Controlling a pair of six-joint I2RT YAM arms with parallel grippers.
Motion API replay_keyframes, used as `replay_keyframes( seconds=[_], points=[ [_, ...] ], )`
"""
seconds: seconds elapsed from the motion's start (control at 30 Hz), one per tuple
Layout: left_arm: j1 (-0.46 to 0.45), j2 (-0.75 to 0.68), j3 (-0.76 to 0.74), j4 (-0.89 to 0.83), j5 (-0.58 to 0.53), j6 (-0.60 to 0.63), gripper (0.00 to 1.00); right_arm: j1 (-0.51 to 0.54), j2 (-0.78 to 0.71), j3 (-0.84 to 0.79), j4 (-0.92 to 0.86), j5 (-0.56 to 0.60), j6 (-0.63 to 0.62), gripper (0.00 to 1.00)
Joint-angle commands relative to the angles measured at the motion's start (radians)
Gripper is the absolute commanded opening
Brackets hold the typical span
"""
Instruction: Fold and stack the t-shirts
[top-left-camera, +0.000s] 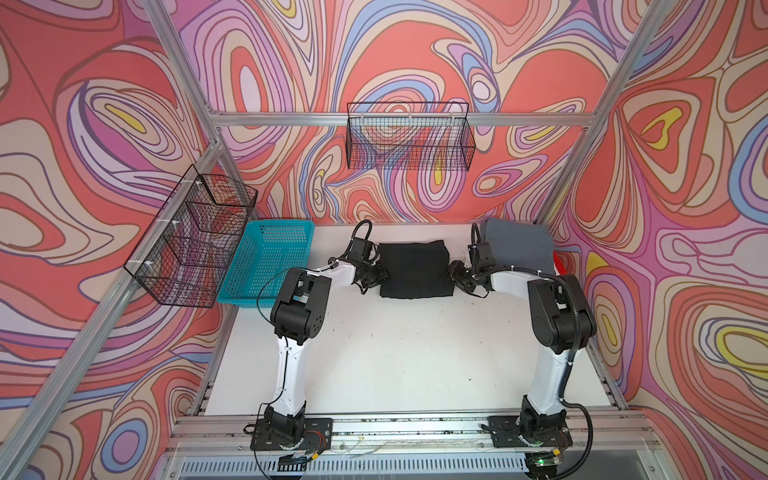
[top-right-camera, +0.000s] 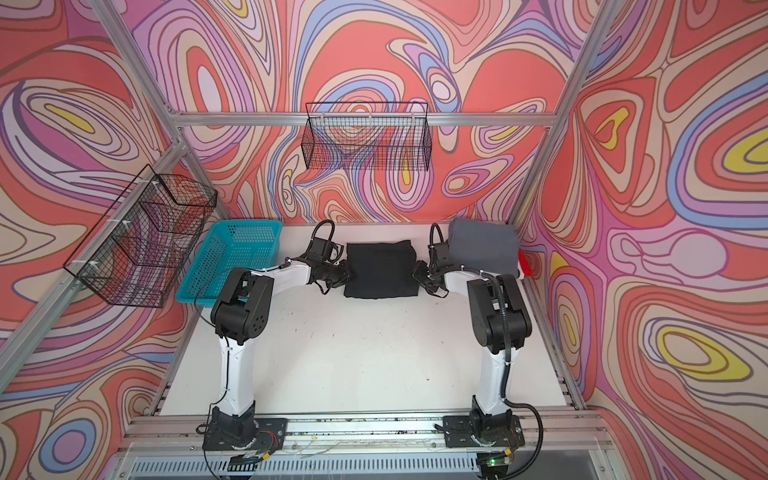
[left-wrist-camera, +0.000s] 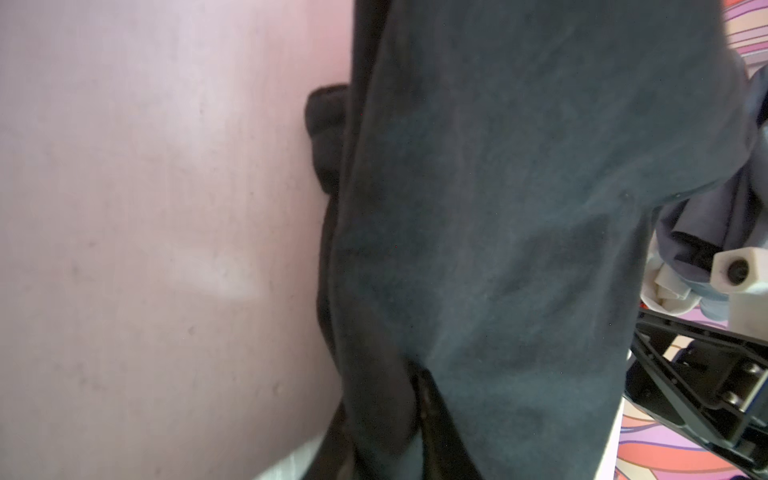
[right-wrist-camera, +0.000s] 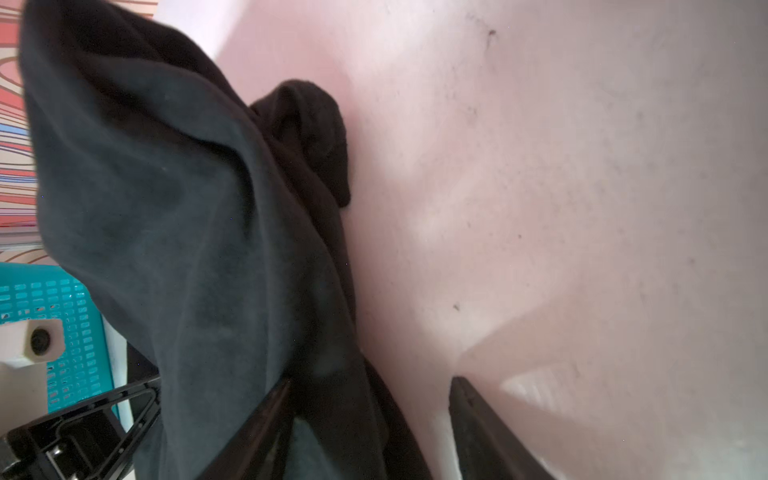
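A folded black t-shirt (top-left-camera: 415, 270) (top-right-camera: 380, 270) lies at the back middle of the white table. My left gripper (top-left-camera: 376, 274) (top-right-camera: 347, 274) is at its left edge. In the left wrist view this gripper (left-wrist-camera: 386, 419) is shut on a fold of the black t-shirt (left-wrist-camera: 519, 208). My right gripper (top-left-camera: 455, 272) (top-right-camera: 419, 272) is at the shirt's right edge. In the right wrist view it (right-wrist-camera: 370, 415) stands open, one finger against the cloth (right-wrist-camera: 187, 228), the other over bare table. A folded grey t-shirt (top-left-camera: 519, 245) (top-right-camera: 484, 245) tops a pile at the back right, with a red one (top-left-camera: 561, 264) showing beneath.
A turquoise plastic basket (top-left-camera: 249, 266) (top-right-camera: 208, 270) stands at the back left of the table. One black wire basket (top-left-camera: 409, 137) hangs on the back wall and another (top-left-camera: 191, 237) on the left frame. Aluminium frame posts border the table.
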Motion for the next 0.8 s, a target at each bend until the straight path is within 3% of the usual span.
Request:
replay_keyframes(
  seconds=[0.0, 0.1, 0.4, 0.77],
  points=[
    [-0.002, 0.032, 0.058, -0.053, 0.013, -0.006, 0.02, 0.010, 0.054, -0.014, -0.102, 0.001, 0.005, 0.63],
    [-0.002, 0.024, 0.099, -0.078, 0.039, -0.004, 0.00, 0.010, 0.041, -0.022, -0.099, -0.008, 0.006, 0.64],
    [-0.007, -0.044, 0.232, -0.148, 0.068, -0.015, 0.00, 0.007, -0.106, -0.122, -0.040, -0.035, 0.061, 0.98],
    [-0.017, -0.089, 0.236, -0.175, 0.048, -0.015, 0.00, 0.019, -0.403, -0.395, 0.239, -0.108, 0.283, 0.98]
  ],
)
